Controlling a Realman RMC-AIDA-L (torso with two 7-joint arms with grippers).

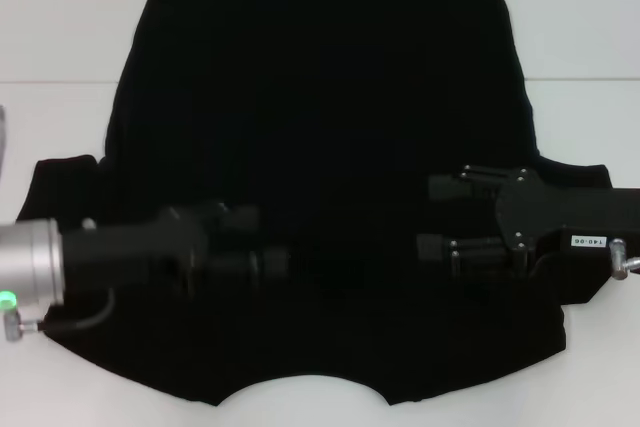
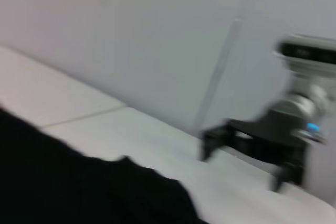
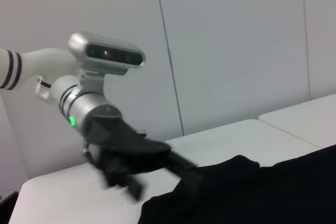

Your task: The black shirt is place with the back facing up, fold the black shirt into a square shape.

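- Head view: we see the black shirt [image 1: 320, 127] spread flat across the white table [image 1: 60, 27], its curved neckline at the near edge and its straight hem at the far edge.
- We see the left gripper [image 1: 262, 259] reaching in from the left over the near part of the shirt, well above the cloth; it is blurred against the black, so we cannot tell how its fingers stand.
- We see the right gripper [image 1: 432, 215] coming in from the right over the same near part, its two fingers well apart and nothing between them.
- In the right wrist view, the left gripper [image 3: 181, 174] is at the shirt's [image 3: 262, 192] edge.
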